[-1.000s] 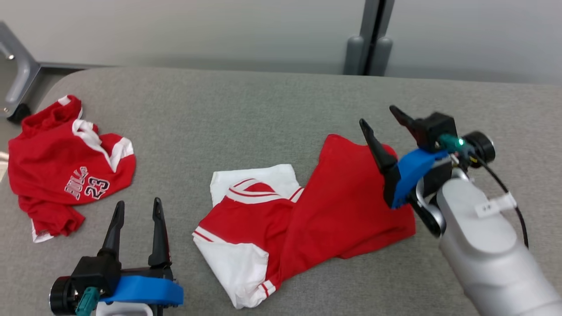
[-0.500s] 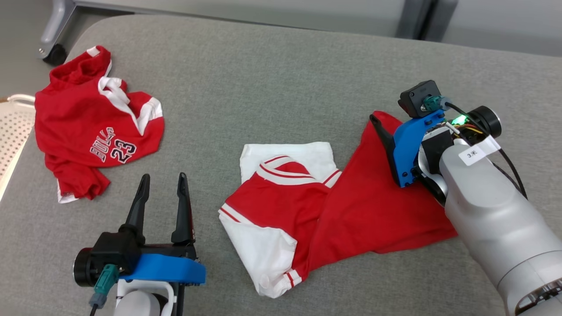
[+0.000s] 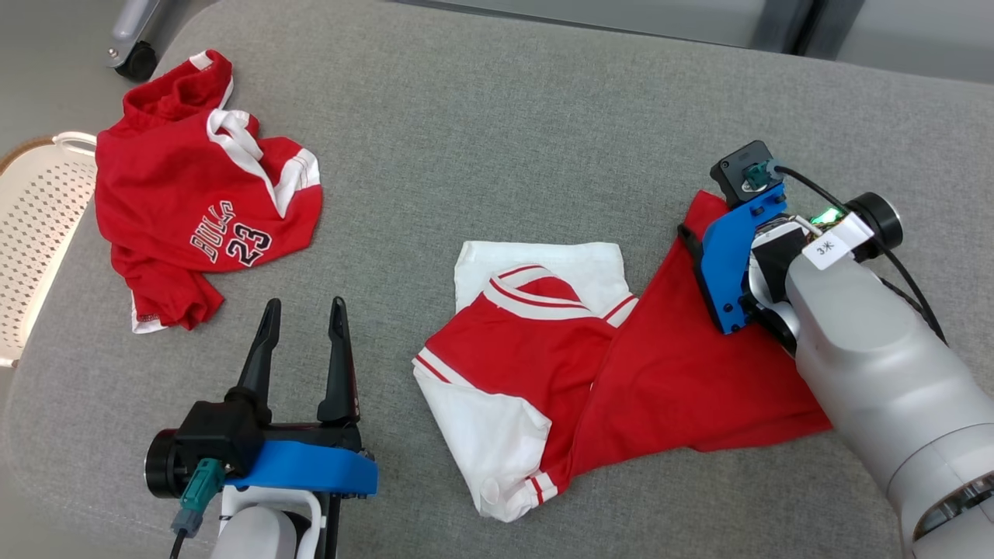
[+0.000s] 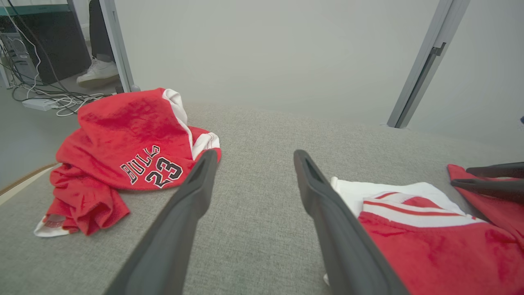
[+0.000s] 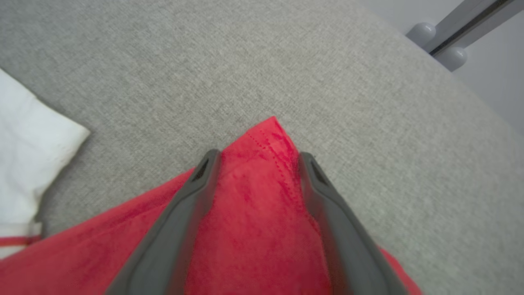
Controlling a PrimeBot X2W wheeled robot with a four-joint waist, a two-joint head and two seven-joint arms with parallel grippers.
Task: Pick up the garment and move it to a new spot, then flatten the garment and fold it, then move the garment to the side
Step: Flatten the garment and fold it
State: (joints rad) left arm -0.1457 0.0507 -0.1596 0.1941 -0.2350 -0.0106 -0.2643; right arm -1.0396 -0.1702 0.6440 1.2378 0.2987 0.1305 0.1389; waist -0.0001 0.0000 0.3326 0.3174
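The garment (image 3: 660, 373) lies crumpled in the middle of the grey fabric table (image 3: 497, 132), red body to the right, white sleeves and striped collar to the left. In the left wrist view the garment (image 4: 430, 241) lies at the right. My right gripper (image 5: 257, 157) points down over its far right corner (image 5: 272, 125), open, one finger on each side of the red cloth, gripping nothing. The blue wrist mount (image 3: 734, 264) covers most of those fingers from the head. My left gripper (image 3: 304, 307) hovers open over bare table left of the garment, nothing between its fingers.
A second red jersey (image 3: 202, 202) printed BULLS 23 lies bunched at the table's far left. A white perforated basket (image 3: 39, 225) stands beyond the left edge. A person's white shoe (image 4: 98, 73) and floor cables (image 4: 49, 98) are behind the table.
The head camera has tilted down and shifted. My right gripper has tipped from raised above the cloth to pointing down over the garment's corner. The left gripper has stayed open in place.
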